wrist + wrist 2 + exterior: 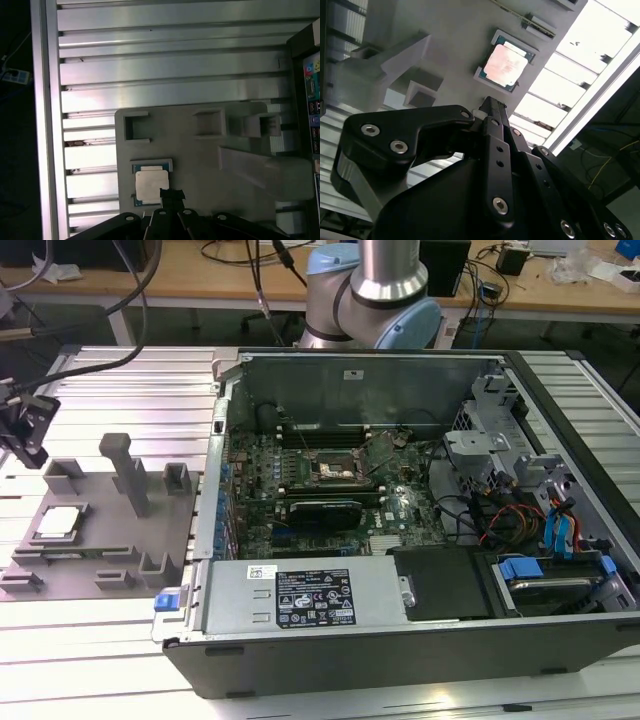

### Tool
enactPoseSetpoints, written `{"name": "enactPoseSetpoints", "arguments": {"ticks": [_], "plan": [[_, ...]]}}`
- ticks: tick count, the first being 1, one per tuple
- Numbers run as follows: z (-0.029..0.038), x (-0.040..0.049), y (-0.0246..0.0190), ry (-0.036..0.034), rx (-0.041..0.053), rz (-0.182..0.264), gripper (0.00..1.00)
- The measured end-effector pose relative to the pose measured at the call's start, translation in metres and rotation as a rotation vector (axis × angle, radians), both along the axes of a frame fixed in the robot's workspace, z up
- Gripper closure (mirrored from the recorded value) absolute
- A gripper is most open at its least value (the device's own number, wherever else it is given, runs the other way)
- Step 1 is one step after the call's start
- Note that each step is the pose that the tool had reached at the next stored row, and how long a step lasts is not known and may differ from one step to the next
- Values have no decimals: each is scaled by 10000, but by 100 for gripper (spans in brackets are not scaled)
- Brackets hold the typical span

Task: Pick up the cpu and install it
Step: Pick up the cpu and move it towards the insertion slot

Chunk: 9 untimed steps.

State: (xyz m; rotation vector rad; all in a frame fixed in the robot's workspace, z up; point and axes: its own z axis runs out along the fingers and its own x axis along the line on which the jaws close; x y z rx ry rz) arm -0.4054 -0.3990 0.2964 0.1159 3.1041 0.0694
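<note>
- Grey fixture plate [100,550] lies on the slotted aluminium table [130,380], at the exterior view's left of the open computer case [400,640].
- In a recess of that plate rests the cpu [58,522], metal top upward.
- Above it hangs the gripper [490,102], pointing down at the plate and clear of the chip.
- Its fingertips are drawn together, with nothing between them.
- In the first wrist view the tip sits just beside the cpu's edge.
</note>
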Motion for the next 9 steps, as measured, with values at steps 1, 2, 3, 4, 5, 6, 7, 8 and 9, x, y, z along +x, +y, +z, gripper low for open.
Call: {"name": "enactPoseSetpoints", "arguments": {"ticks": [1, 2, 3, 4, 5, 6, 7, 8, 9], "plan": [[-11, -7, -1, 1, 0, 0, 89], [-27, -15, -3, 2, -1, 2, 89], [-48, -22, -5, 2, -1, 2, 89], [-67, -28, -6, 2, 0, 0, 89], [-95, -35, -7, 2, -1, 0, 89], [-113, -39, -8, 1, -1, 0, 89], [-137, -47, -8, 0, 0, 0, 89], [-155, -57, -8, 3, -2, -2, 89], [-165, -64, -8, 3, -2, -1, 89]]}}
